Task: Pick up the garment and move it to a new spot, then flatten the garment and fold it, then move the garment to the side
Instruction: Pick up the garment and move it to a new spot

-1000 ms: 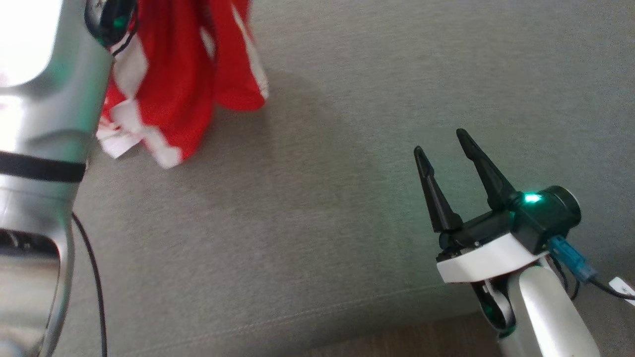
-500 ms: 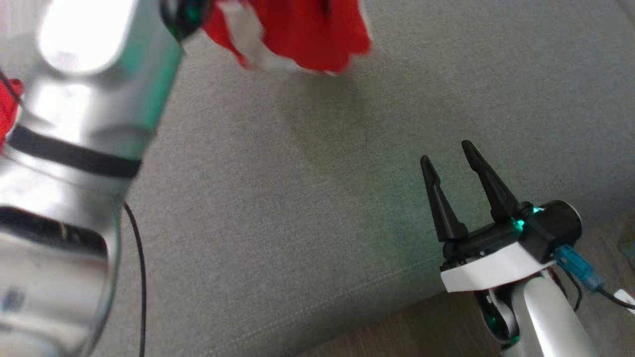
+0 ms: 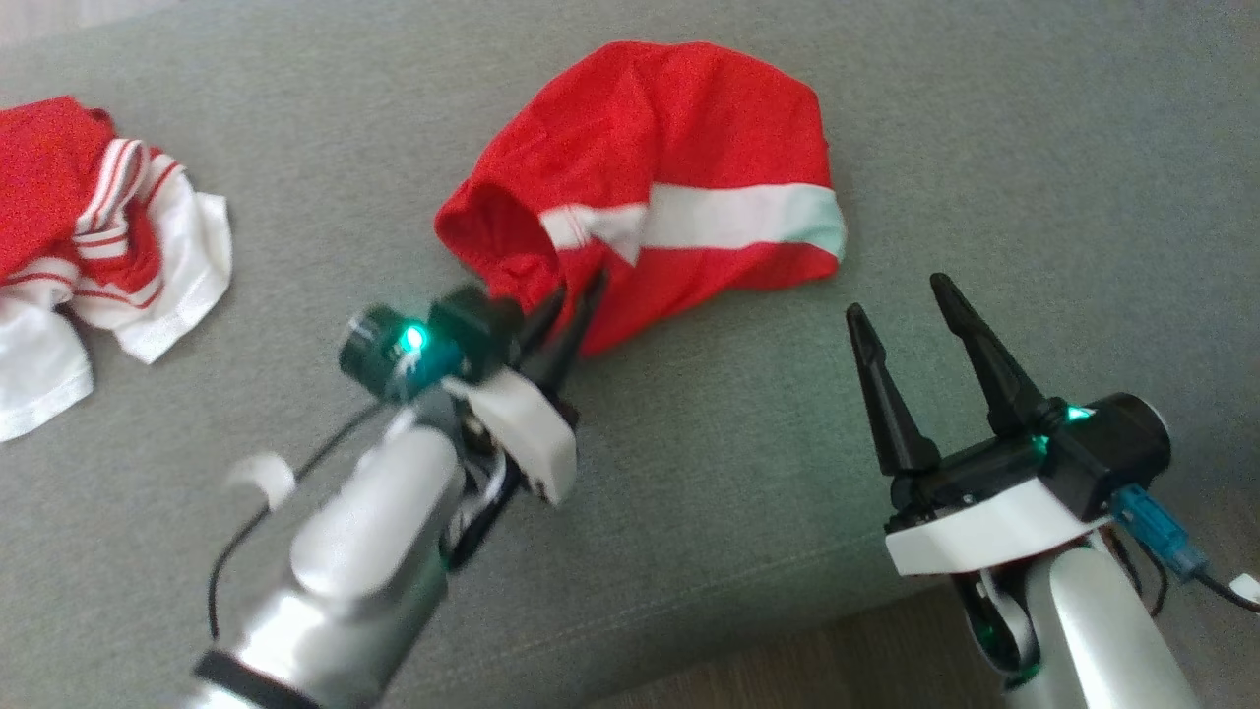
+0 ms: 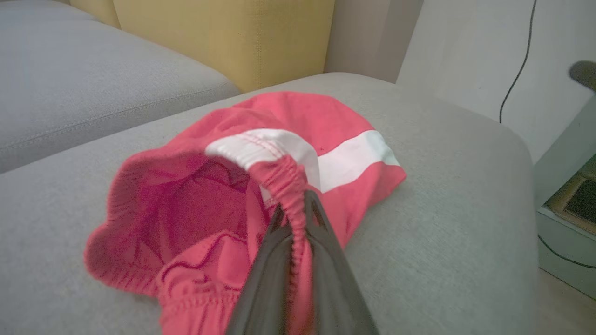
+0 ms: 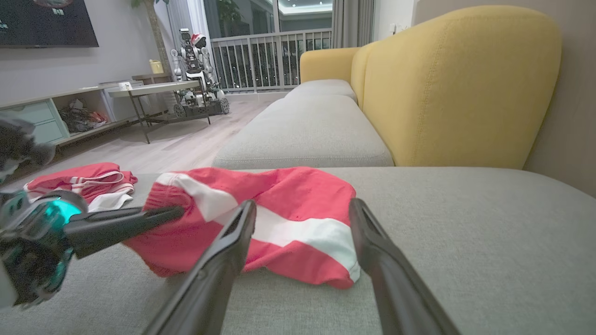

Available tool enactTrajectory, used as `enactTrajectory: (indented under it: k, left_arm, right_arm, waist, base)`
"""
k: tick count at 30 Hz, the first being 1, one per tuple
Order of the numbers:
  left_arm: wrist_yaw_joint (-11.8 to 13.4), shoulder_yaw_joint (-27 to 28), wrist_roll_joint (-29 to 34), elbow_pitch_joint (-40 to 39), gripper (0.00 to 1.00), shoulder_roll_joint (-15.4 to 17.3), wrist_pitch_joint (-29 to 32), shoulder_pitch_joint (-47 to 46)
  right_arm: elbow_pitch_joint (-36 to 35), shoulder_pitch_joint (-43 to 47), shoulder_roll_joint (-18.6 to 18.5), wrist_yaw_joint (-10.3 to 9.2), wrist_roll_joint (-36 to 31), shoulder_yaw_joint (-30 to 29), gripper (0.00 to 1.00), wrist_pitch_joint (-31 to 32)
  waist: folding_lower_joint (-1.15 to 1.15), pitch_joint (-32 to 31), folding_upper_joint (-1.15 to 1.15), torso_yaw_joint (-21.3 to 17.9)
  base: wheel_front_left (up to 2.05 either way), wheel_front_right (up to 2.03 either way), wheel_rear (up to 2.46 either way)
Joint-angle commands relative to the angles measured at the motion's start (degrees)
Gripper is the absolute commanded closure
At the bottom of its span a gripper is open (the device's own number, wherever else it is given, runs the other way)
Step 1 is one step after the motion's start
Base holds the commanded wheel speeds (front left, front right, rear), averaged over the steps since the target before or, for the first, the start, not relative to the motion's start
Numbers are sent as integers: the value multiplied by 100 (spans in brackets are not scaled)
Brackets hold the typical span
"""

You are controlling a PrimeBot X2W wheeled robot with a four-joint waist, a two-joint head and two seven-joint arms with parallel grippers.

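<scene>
Garment point(image 3: 679, 187): red with a white band, lying rumpled on the grey sofa cushion point(image 3: 689, 473), upper middle of the head view. Its far part rests flat on the fabric. The near edge, a gathered elastic hem, is bunched and lifted slightly toward the lower left.

Left gripper point(image 3: 576, 295): I see it reaching up from the lower left of the head view, fingers closed together on that gathered hem. The left wrist view confirms it, with the red elastic pinched between the two dark fingers and running down between them. The opening of the garment gapes to the left of the fingers there.

Right gripper point(image 3: 896, 295): lower right of the head view, fingers spread wide apart, holding nothing. It sits just below the garment's right end and is not touching it. In the right wrist view the garment lies beyond the fingertips.

Second pile of clothes point(image 3: 108, 236): red and white, crumpled, upper left of the head view, well apart from the garment on the same cushion.

Yellow backrest point(image 5: 456, 83): upper right of the right wrist view, behind the cushion.

Wooden floor point(image 3: 787, 679): a strip along the bottom edge of the head view.
</scene>
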Motion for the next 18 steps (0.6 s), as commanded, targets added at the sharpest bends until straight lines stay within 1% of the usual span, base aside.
enactTrajectory:
  k: [1,2,3,4,5,10,13,14,15,16,18]
  left_arm:
    - [85,238,88,-449,100,122,-74,95]
    - [135,272,136,-572,97,125,-74,283]
    - [195,316,171,-681,71,119,-74,471]
    - [269,374,212,-791,34,114,-75,646]
    - [335,429,267,-923,0,105,-75,807]
    - [560,803,441,-1548,0,18,-75,1539]
    - [725,1155,516,-1934,0,-66,-76,1910]
    - [725,1155,516,-1934,0,-66,-76,1910]
    - [854,1411,592,-2181,0,-129,-76,2146]
    - [854,1411,592,-2181,0,-129,-76,2146]
    - [994,1673,706,-2443,0,-199,-76,2369]
  right_arm:
    - [-196,-59,6,-1,-84,61,0,-52]
    - [-191,-40,6,-1,-113,50,0,-52]
    - [-187,-13,6,-1,-139,50,0,-52]
    - [-180,14,6,-1,-168,58,0,-52]
    - [-175,43,6,-1,-187,59,0,-52]
    - [-159,210,6,-1,-271,65,0,-52]
    - [-147,309,6,-1,-309,73,0,-52]
    - [-147,309,6,-1,-309,73,0,-52]
    - [-140,382,6,-1,-317,42,0,-52]
    - [-140,382,6,-1,-317,42,0,-52]
    - [-141,468,6,-1,-321,-17,0,-52]
  waist:
    - [0,-90,0,143]
    - [0,-137,0,198]
    - [0,-186,0,251]
    - [0,-235,0,304]
    - [0,-291,0,363]
    - [0,-576,0,673]
    - [0,-733,0,849]
    - [0,-733,0,849]
    - [0,-839,0,960]
    - [0,-839,0,960]
    - [0,-943,0,1065]
  base:
    - [0,0,0]
    - [0,0,0]
    - [0,0,0]
    - [0,0,0]
    - [0,0,0]
    - [0,0,0]
    - [0,0,0]
    - [0,0,0]
    - [0,0,0]
    - [0,0,0]
    - [0,0,0]
